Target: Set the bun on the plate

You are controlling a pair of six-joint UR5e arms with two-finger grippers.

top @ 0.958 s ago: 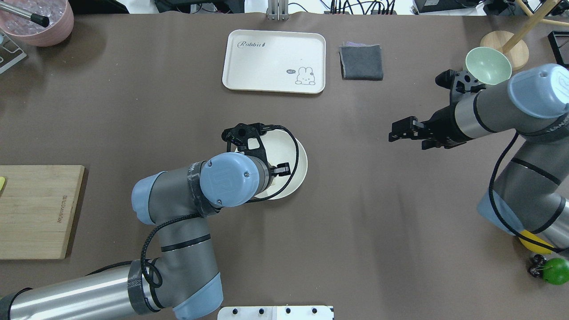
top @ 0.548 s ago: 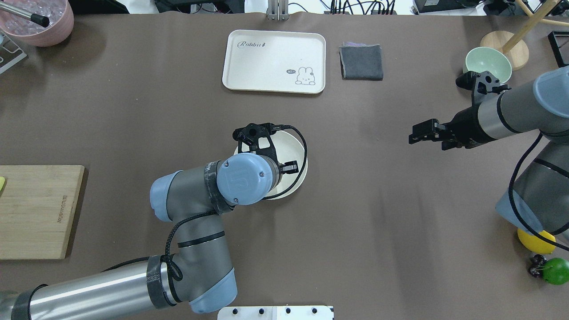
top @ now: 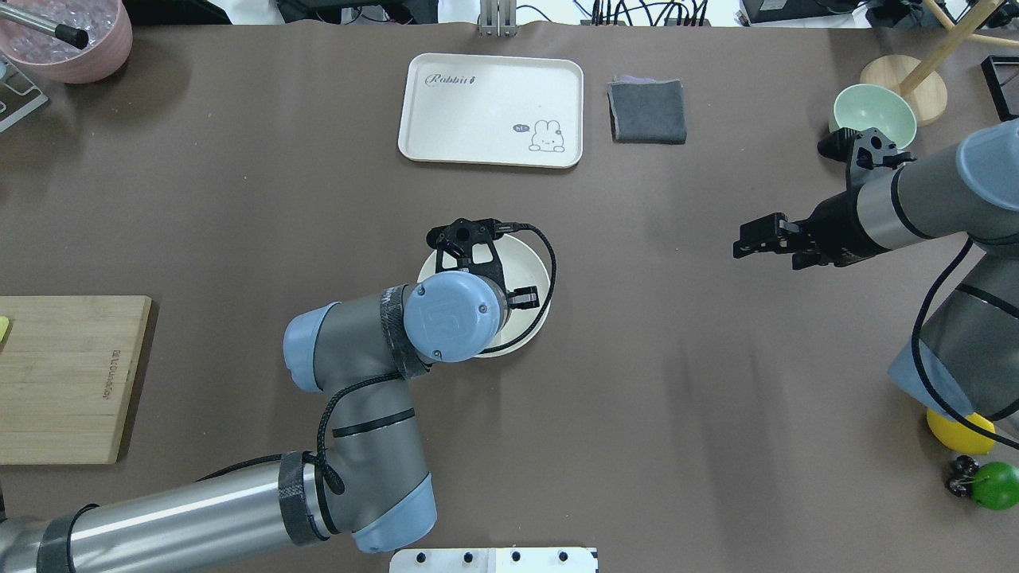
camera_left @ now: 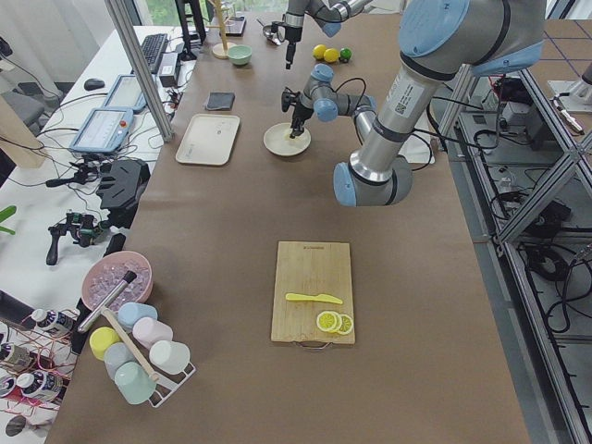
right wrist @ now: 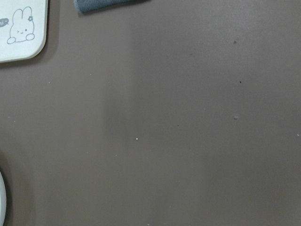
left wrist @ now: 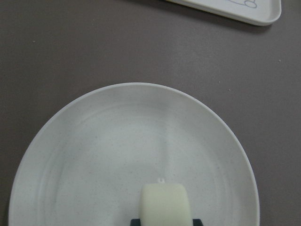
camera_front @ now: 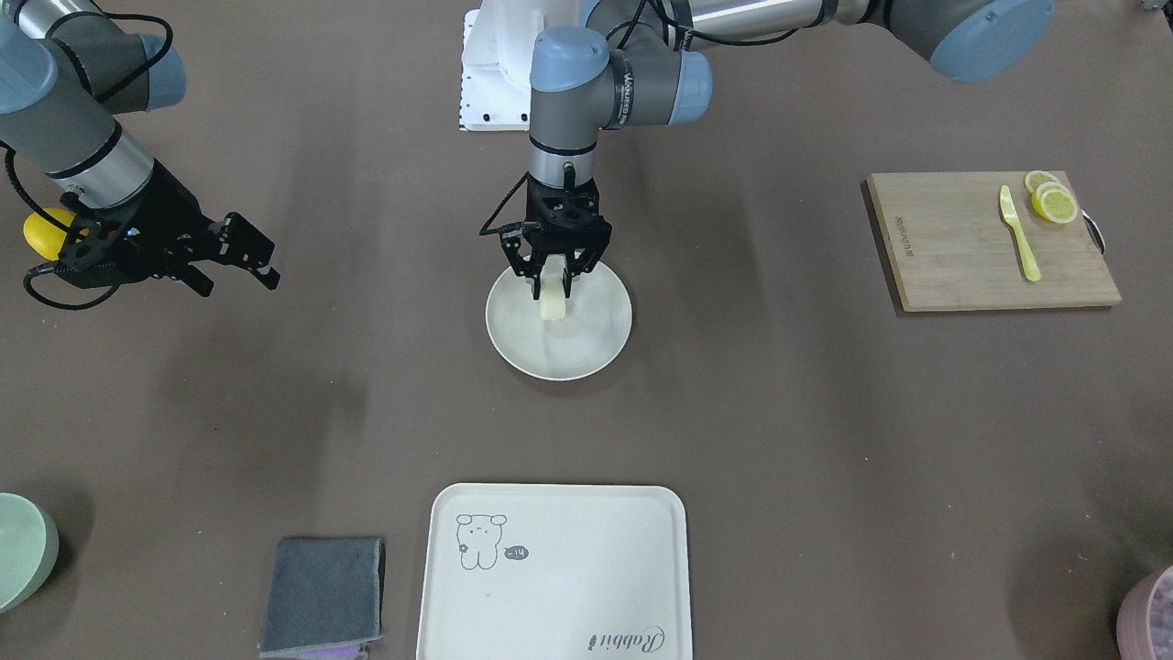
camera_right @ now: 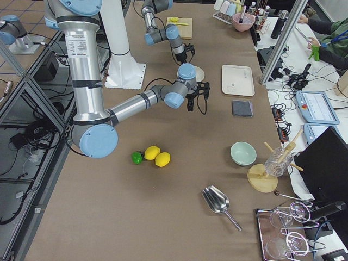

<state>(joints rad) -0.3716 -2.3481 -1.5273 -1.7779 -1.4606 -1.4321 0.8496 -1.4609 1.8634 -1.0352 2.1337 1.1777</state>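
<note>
The round cream plate point(camera_front: 570, 353) lies mid-table, also in the overhead view point(top: 519, 264). My left gripper point(camera_front: 553, 286) points down at a slant over the plate's robot-side half and is shut on the bun point(camera_front: 553, 308), a small pale cream lump. In the left wrist view the bun point(left wrist: 164, 202) sits between dark fingertips point(left wrist: 196, 220) above the plate point(left wrist: 131, 141). Whether the bun touches the plate I cannot tell. In the overhead view the left wrist hides the bun. My right gripper point(top: 742, 241) hovers open and empty, far to the plate's right, or to its left seen from the front point(camera_front: 243, 275).
A cream tray point(top: 489, 110) with a rabbit drawing and a folded grey cloth point(top: 646, 111) lie at the far edge. A pale green bowl point(top: 874, 115) stands far right. A wooden board point(camera_front: 990, 243) carries lemon slices point(camera_front: 1052, 200) and a yellow knife point(camera_front: 1017, 234).
My left arm has shifted a little to the right over the plate, still holding the bun. The right arm drew back to the right a second ago and has since held still.
</note>
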